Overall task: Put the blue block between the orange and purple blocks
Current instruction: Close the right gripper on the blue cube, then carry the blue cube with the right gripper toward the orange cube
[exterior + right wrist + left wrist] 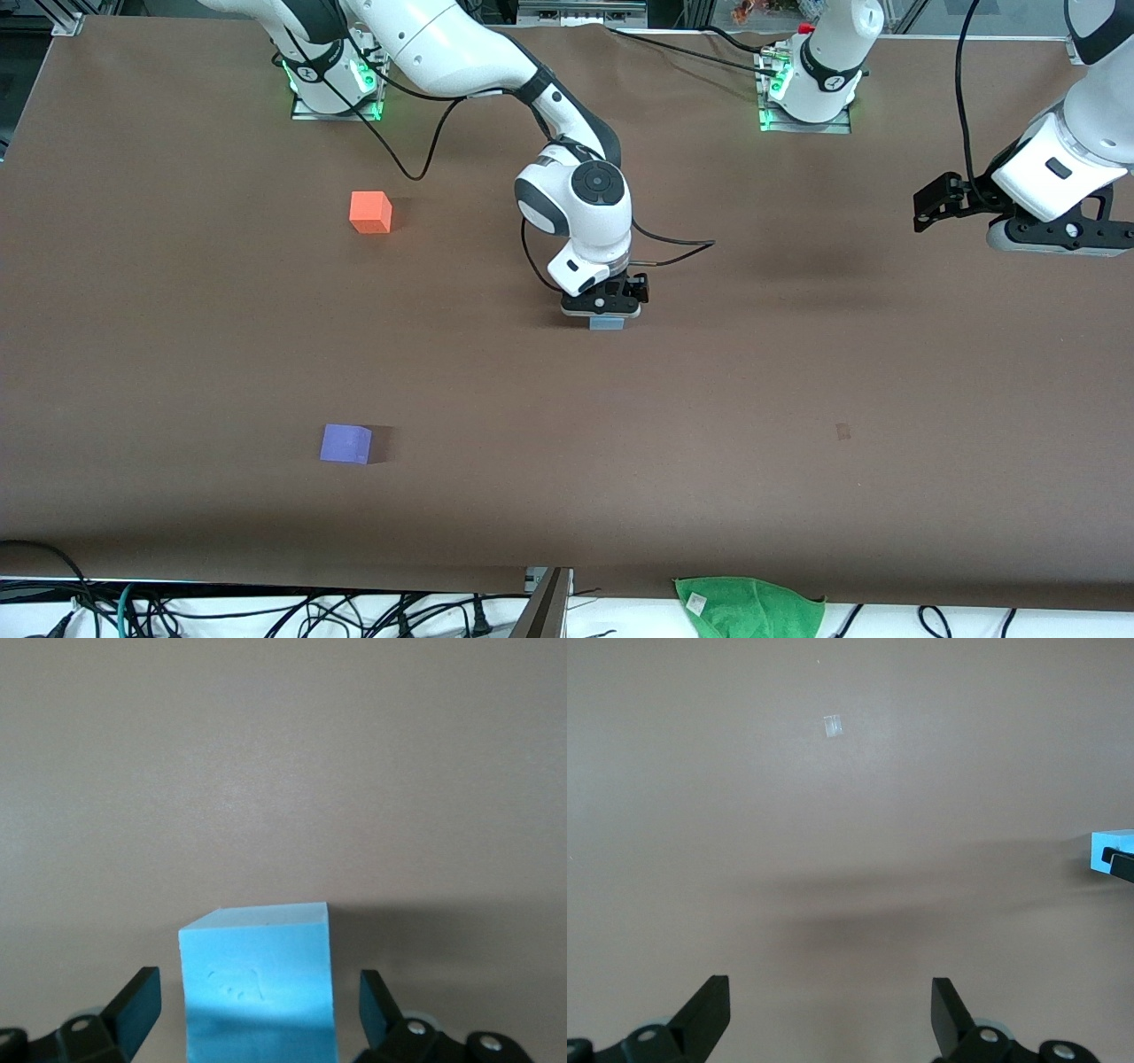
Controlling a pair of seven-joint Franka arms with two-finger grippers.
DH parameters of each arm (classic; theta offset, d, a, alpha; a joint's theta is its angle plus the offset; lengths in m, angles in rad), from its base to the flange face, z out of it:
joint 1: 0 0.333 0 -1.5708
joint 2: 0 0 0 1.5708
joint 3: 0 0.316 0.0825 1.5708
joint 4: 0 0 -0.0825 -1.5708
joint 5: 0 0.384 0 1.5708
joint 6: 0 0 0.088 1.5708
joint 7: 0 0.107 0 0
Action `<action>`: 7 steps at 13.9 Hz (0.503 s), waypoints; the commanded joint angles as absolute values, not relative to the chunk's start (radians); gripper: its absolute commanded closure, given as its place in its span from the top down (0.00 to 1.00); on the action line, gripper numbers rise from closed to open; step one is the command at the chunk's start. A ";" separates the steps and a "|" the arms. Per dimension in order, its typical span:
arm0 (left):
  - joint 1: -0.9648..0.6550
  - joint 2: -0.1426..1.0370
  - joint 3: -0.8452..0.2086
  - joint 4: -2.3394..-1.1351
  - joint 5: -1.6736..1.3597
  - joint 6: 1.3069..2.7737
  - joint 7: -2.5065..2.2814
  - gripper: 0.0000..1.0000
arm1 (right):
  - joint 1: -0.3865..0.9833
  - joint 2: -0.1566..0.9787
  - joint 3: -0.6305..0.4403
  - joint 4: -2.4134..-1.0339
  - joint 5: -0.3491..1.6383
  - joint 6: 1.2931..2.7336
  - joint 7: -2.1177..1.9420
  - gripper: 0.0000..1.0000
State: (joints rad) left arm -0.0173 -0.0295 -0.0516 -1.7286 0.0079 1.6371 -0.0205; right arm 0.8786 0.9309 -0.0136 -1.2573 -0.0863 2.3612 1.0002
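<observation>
A wide brown table [797,399] fills the room's middle, with two white robot arms mounted along one long edge.

The right arm reaches out to the middle of the table and points straight down. Its gripper [605,321] sits low over a small sky-blue block [607,324], which rests on the table. In the right wrist view, the blue block [259,988] stands between the two black fingers [133,1005], which are spread wide with a clear gap on each side of the block. They are not touching it.

The left arm waits at its own end of the table, raised above the surface. Its gripper [926,206] hangs in the air over bare tabletop, and the left wrist view shows its fingers [704,1014] spread apart with nothing between them. A corner of the blue block [1107,850] shows at the edge of that view.

An orange block [370,213] sits toward the right arm's end of the table, farther from the front camera than the blue block. A purple block [345,443] sits nearer the front camera, roughly in line with the orange one and well apart from it. The blue block lies off to the side of that pair, toward the table's middle, not between them.

A green cloth [749,607] lies at the table's near edge.
</observation>
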 commanded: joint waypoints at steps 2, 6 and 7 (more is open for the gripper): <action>-0.023 -0.015 -0.044 -1.701 -0.017 1.628 -0.005 1.00 | 0.888 0.954 -0.025 -1.224 -0.103 2.370 1.003 0.90; -0.023 -0.015 -0.044 -1.701 -0.017 1.628 -0.006 1.00 | 0.888 0.953 -0.025 -1.230 -0.103 2.368 1.002 0.54; -0.023 -0.015 -0.044 -1.701 -0.017 1.628 -0.006 1.00 | 0.887 0.947 -0.025 -1.229 -0.107 2.364 0.996 0.51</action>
